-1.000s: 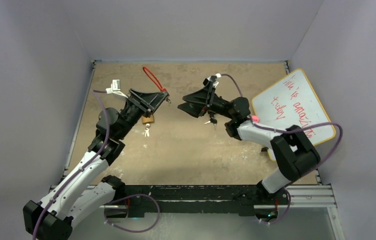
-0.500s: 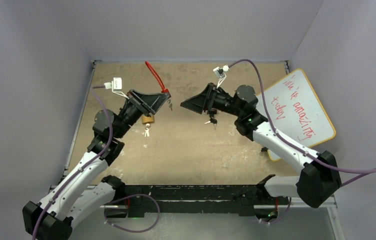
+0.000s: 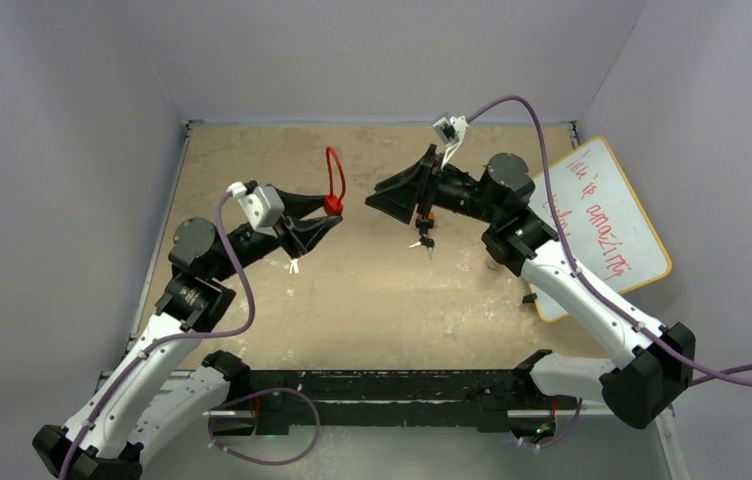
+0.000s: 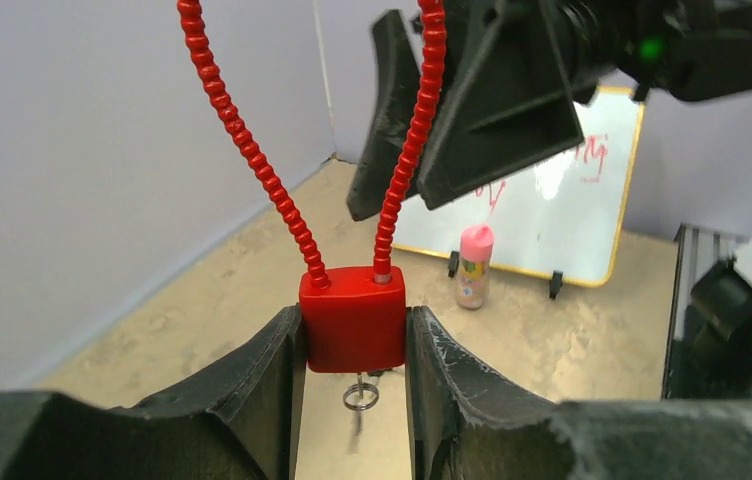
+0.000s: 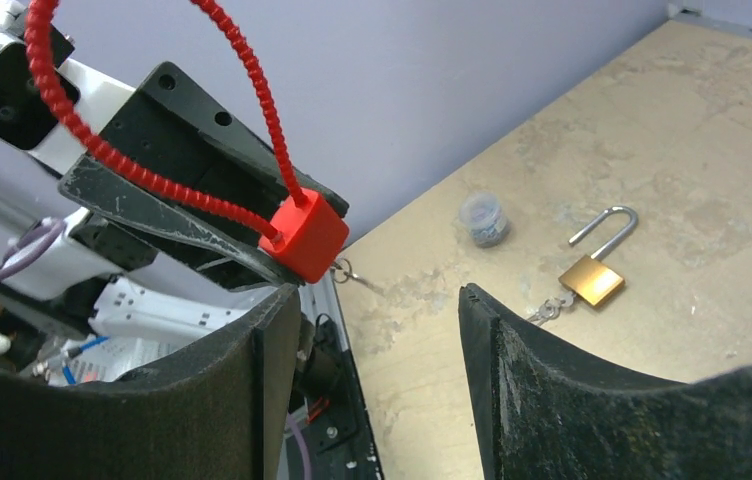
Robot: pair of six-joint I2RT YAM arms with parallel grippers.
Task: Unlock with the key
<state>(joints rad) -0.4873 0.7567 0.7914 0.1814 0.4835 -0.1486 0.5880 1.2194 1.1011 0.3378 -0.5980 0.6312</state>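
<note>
A red padlock (image 4: 353,318) with a long red ribbed cable shackle is clamped between the fingers of my left gripper (image 4: 354,330), held above the table with the shackle pointing up. A key with a small ring (image 4: 359,396) sticks out of the lock's underside. In the top view the lock (image 3: 332,205) faces my right gripper (image 3: 392,205), a short gap away. My right gripper (image 5: 377,300) is open and empty; the lock (image 5: 309,238) and its key ring (image 5: 345,270) show just beyond its left finger.
A brass padlock (image 5: 592,280) with its shackle open lies on the table with keys (image 5: 549,310) attached, next to a small round jar (image 5: 484,218). Another bunch of keys (image 3: 424,240) lies under the right gripper. A whiteboard (image 3: 602,215) and a pink bottle (image 4: 473,265) stand at the right.
My left gripper has swung up and rolled over with the red lock, so the shackle now stands upright. My right arm has risen and stretched out, its gripper still open.
</note>
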